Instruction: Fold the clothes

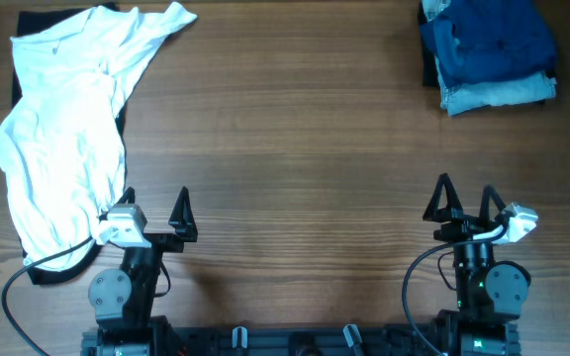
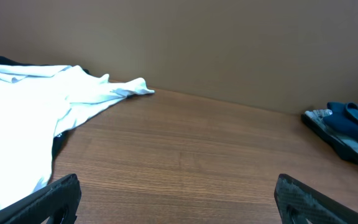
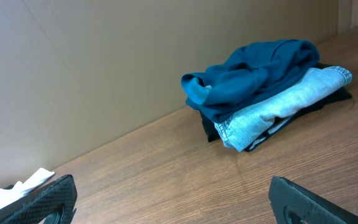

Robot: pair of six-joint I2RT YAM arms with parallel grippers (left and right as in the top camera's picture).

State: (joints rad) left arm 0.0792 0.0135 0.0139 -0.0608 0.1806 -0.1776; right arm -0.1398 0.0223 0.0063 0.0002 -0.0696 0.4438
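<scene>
Just beside left jaws — white shirt

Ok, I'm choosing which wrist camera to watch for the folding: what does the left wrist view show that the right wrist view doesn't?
Only the left wrist view: the white shirt spread wide, dark cloth peeking from under it, and the open left gripper. Only the right wrist view: the whole folded pile, blue garment over light jeans, and the open right gripper. Both: the wooden table, the brown wall, and a sliver of the other side's clothes at the frame edge.
</scene>
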